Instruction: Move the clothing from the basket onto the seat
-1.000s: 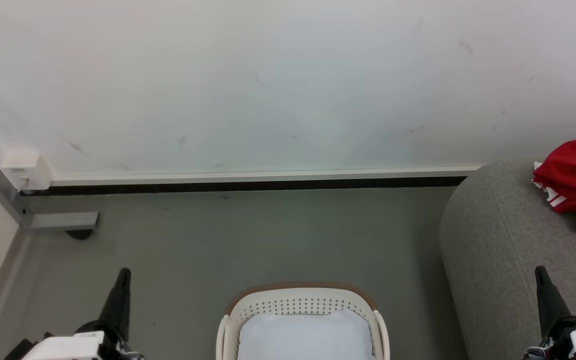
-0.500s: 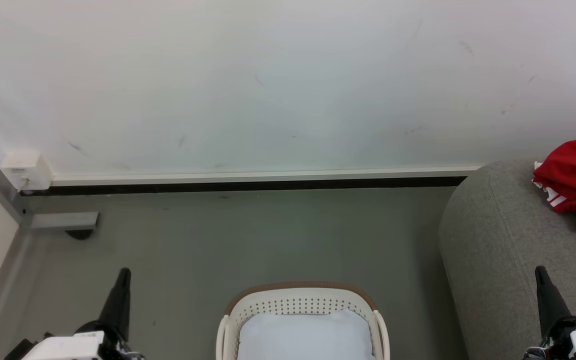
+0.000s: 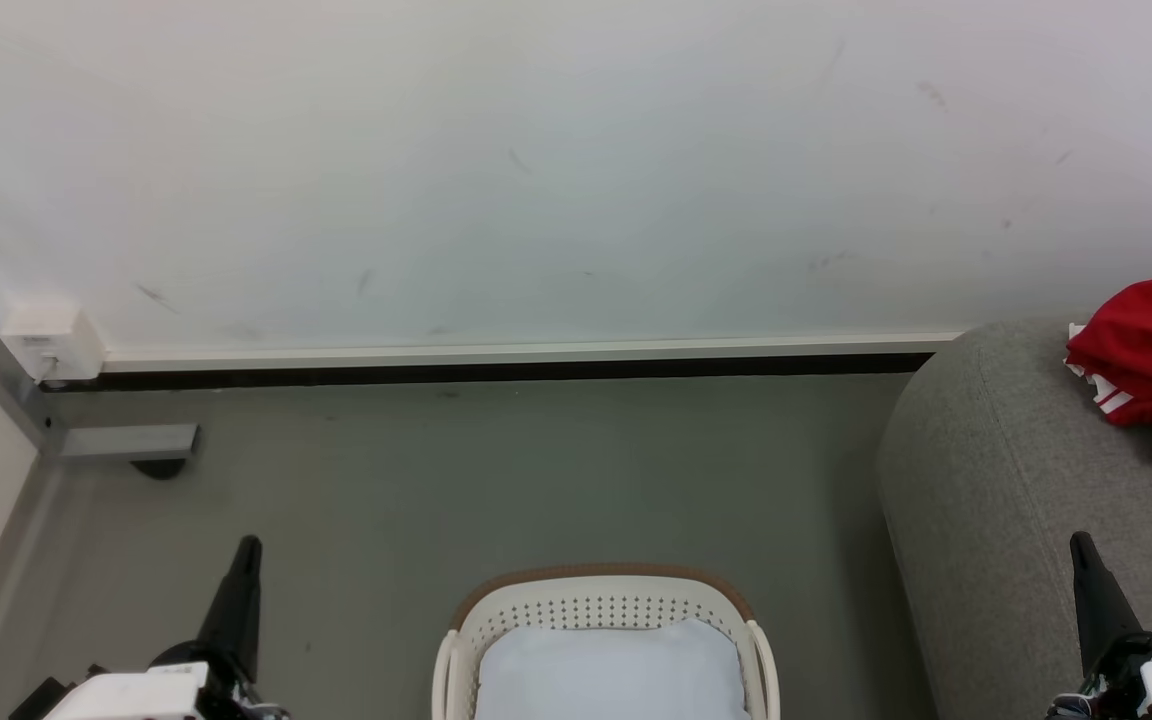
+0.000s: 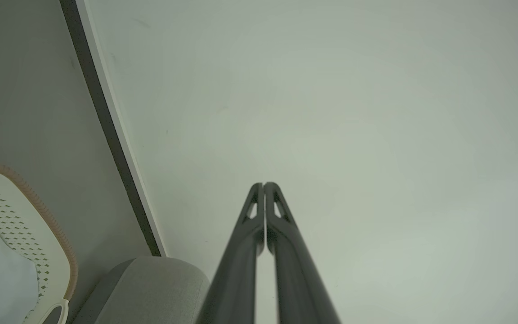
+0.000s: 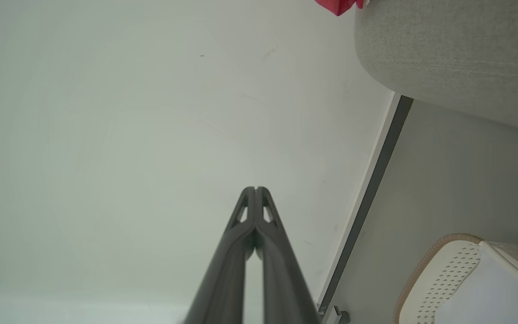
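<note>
Red clothing with white stripe trim (image 3: 1151,365) lies bunched on the grey seat (image 3: 996,500) at the right edge of the head view; a red scrap of the clothing (image 5: 337,5) shows at the top of the right wrist view. The white basket (image 3: 601,600) with its brown rim stands at bottom centre, holding a pale bluish-white pad (image 3: 608,675). My left gripper (image 3: 248,548) is shut and empty, left of the basket. My right gripper (image 3: 1079,545) is shut and empty, over the seat's front. Both point at the wall, the left gripper (image 4: 264,184) and the right gripper (image 5: 255,188).
A white wall (image 3: 536,170) with a baseboard (image 3: 496,355) runs across the back. A grey metal frame with a white box (image 3: 51,340) and a foot (image 3: 131,445) stands at the left. Grey floor (image 3: 496,480) lies between wall and basket.
</note>
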Motion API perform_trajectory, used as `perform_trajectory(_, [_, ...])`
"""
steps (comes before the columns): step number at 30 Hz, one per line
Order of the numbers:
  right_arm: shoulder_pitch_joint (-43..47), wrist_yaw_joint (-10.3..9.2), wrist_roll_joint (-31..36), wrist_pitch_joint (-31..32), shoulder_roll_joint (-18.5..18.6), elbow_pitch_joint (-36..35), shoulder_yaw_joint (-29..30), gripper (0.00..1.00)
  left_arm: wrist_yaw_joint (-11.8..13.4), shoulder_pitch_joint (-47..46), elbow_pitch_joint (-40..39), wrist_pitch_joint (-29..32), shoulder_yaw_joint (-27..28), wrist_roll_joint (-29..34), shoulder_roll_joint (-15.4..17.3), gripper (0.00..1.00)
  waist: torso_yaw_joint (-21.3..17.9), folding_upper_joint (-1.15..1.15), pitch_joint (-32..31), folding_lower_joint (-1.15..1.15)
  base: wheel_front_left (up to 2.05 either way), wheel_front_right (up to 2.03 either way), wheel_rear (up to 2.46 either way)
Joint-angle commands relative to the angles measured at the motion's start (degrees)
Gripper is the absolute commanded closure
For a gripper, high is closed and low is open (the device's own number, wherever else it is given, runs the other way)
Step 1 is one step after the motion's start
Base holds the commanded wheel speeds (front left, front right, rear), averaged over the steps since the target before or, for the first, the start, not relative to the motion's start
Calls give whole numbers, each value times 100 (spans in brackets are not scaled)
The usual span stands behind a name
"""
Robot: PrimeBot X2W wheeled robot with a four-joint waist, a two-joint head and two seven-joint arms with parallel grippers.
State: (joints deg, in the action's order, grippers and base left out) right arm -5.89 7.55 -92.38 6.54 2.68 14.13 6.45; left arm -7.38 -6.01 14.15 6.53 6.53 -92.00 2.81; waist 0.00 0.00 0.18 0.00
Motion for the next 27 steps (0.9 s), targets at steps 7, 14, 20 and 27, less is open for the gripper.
perform_trajectory(7, [-69, -12, -8, 19, 38, -28, 21, 100, -24, -48, -20, 21, 12, -77, 12, 100, 0, 0, 0, 0, 0, 0, 0])
perform_trajectory(14, [-69, -12, -8, 19, 38, -29, 21, 100, -24, -48, -21, 22, 12, -78, 12, 100, 0, 0, 0, 0, 0, 0, 0])
perform_trajectory(20, [-69, -12, -8, 19, 38, -29, 21, 100, -24, -48, -21, 21, 12, -78, 12, 100, 0, 0, 0, 0, 0, 0, 0])
perform_trajectory(27, [-69, -12, -8, 19, 38, -29, 21, 100, -24, -48, -20, 21, 11, -78, 12, 100, 0, 0, 0, 0, 0, 0, 0])
